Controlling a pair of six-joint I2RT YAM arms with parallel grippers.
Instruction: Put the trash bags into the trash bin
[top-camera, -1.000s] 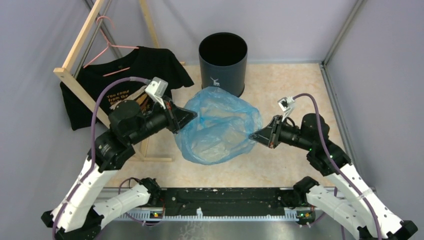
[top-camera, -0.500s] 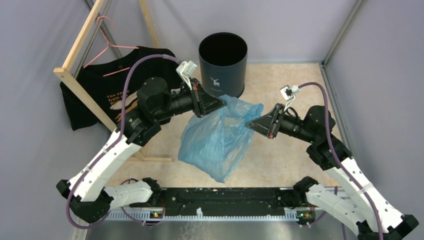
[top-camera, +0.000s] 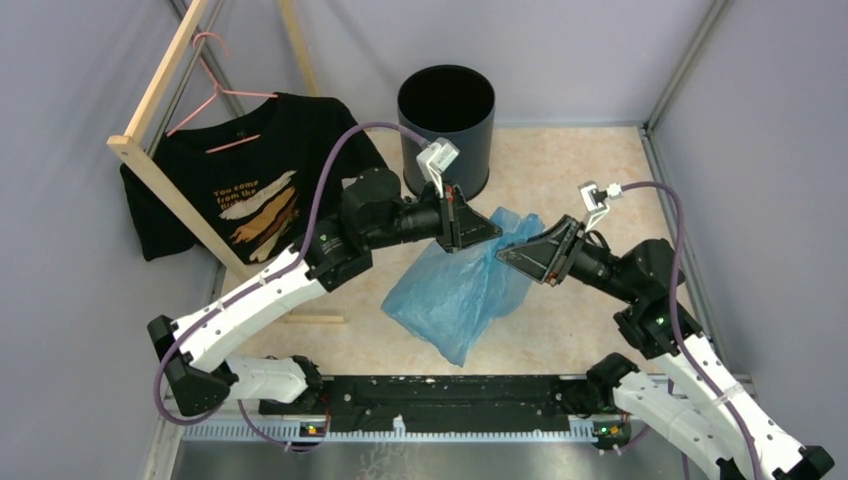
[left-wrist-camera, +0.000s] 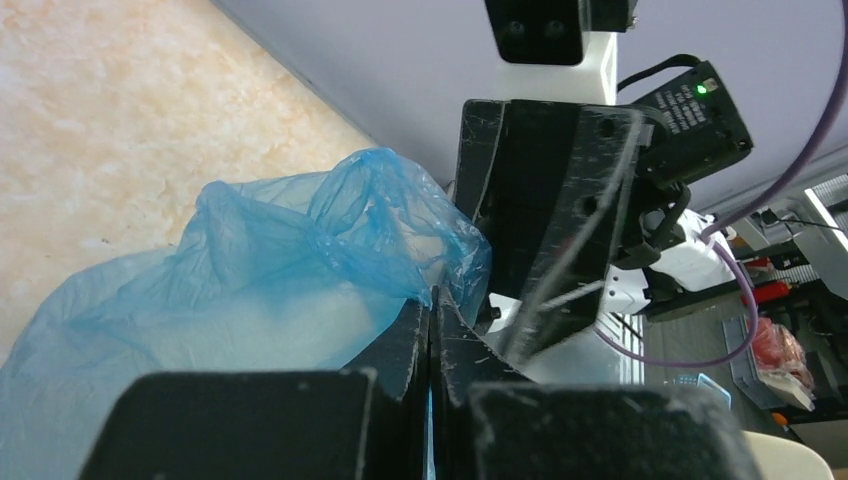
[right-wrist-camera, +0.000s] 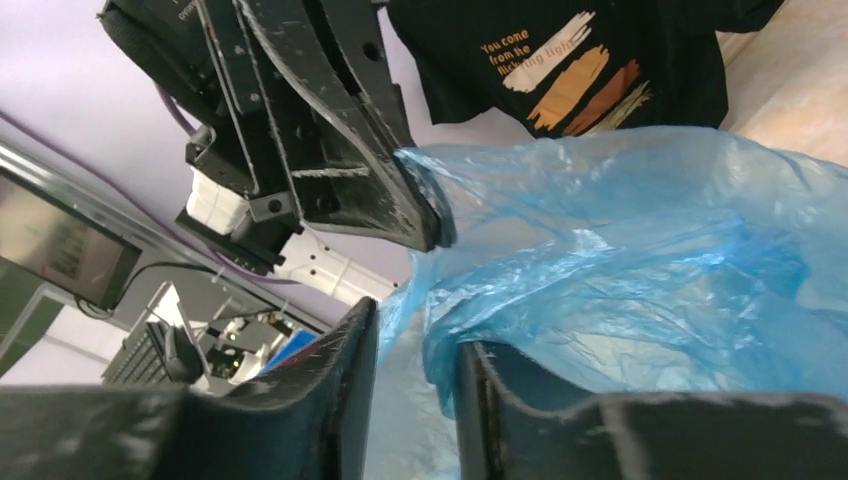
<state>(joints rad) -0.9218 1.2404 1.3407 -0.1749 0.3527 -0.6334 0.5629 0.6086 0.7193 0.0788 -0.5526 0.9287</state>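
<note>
Holding the trash bag (top-camera: 455, 295) up in the air over the table (top-camera: 600, 160), just in front of the trash bin (top-camera: 476, 150) and not inside it, with the light-blue film hanging crumpled and drooping toward the near edge. Pinching the upper edge of the trash bag with the left gripper (top-camera: 492, 232), jaws pressing together on the thin plastic. In the left wrist view, showing the two fingers (left-wrist-camera: 400, 350) meeting flat, with the blue film bunching just past their tips. Reaching to the same edge from the other side with the right gripper (top-camera: 505, 256), its tip coming very near the left one. In the right wrist view, holding the fingers (right-wrist-camera: 330, 400) a little apart, with blue film passing through the gap between the jaws. Standing upright at the far side of the table, mouth open upward: the trash bin. Hanging on the left, on a pink hanger (top-camera: 216, 90) from a wooden rack (top-camera: 163, 75) and well apart from the trash bag: a black T-shirt (top-camera: 280, 140).
</note>
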